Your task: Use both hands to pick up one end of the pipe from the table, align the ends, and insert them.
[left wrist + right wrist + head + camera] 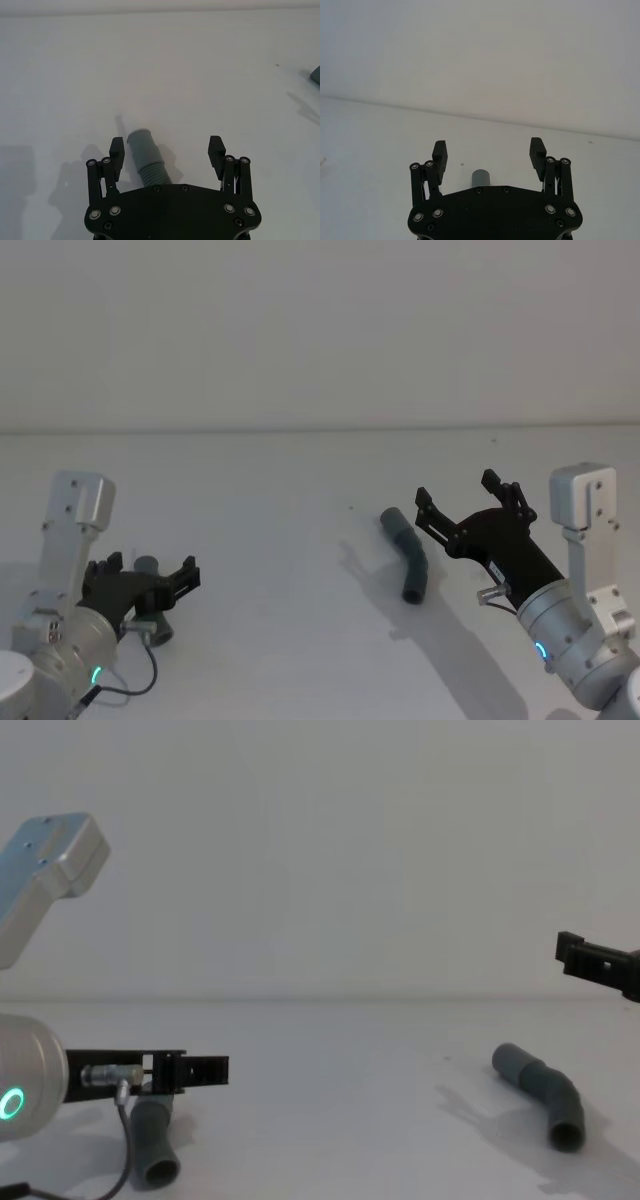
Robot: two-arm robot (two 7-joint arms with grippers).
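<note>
The table [300, 480] is a plain matte white surface carrying two short bent hose pieces, dark grey, ribbed through the bend and finished with smooth cylindrical cuffs. The left pipe piece [153, 1140] lies near the table's left edge. One smooth cuff [142, 146] points away from the robot and ribbing [154, 174] runs back under the tool. The left gripper [166, 150], black plastic with small silver screws on its linkage and a silver wrist, hovers just above this piece with its fingers spread wide. The cuff sits between them, closer to one finger [116, 149] than the other, and I cannot tell whether it touches that one. A green ring light [97, 675] glows on this wrist. The right pipe piece [408, 554] lies right of the table's middle, elbow-shaped, with its open end [567, 1135] facing the robot. The right gripper [456, 490], of the same black build, is raised well above the table with its fingers wide apart. It is beside that piece on the side toward the table's right edge, not touching it, and a grey cuff end [481, 177] peeks past its palm.
</note>
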